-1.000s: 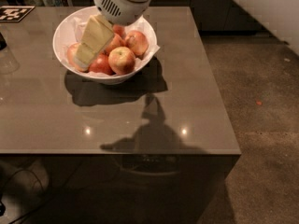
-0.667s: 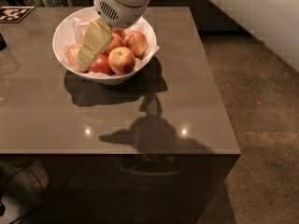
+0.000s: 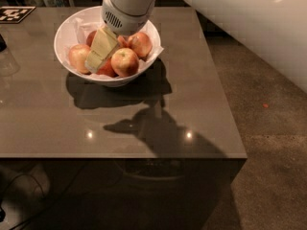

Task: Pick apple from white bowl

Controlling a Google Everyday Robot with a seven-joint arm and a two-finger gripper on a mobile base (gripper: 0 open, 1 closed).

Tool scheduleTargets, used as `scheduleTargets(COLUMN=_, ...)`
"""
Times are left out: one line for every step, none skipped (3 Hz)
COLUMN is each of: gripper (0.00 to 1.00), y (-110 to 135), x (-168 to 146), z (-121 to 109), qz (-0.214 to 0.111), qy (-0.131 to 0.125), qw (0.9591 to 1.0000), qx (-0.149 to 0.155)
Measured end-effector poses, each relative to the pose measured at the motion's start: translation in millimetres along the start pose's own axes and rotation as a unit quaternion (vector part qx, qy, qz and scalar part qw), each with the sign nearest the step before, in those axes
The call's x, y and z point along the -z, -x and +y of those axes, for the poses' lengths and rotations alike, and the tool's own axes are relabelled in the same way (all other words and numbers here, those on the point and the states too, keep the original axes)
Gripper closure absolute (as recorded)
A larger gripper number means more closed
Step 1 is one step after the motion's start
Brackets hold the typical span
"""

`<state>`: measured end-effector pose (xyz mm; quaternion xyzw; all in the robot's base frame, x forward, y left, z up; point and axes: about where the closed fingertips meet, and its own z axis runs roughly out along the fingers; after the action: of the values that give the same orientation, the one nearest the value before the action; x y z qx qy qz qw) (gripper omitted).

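Observation:
The white bowl (image 3: 64,28) stands at the back left of the table, lined with crumpled white paper and holding several apples. A large red apple with a yellow-orange blush (image 3: 125,61) lies at the front right of the bowl. A similar one (image 3: 141,43) lies behind it. A paler apple (image 3: 78,57) lies at the left. My gripper (image 3: 95,63), cream-coloured below a white wrist, reaches down into the bowl's middle, just left of the blushed apple and over a dark red apple (image 3: 108,71).
The bowl sits on a glossy grey-brown table (image 3: 120,123). A black-and-white marker tag (image 3: 14,13) lies at the table's back left corner. My white arm crosses the upper right. Brown floor lies to the right of the table.
My gripper has sunk slightly lower into the bowl between the apples. The arm's shadow on the table has shifted. The apples have not moved.

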<state>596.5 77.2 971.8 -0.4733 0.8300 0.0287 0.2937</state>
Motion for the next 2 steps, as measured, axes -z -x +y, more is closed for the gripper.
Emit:
scheduleTargets(gripper=0.00, y=-1.8, x=-19.7, z=0.5, qz=0.017, qy=0.003, qw=0.9998, qx=-0.004)
scheduleTargets(gripper=0.00, y=-6.1, x=-35.7, z=-0.5, qz=0.031, qy=0.006, qw=0.9995, qx=-0.008)
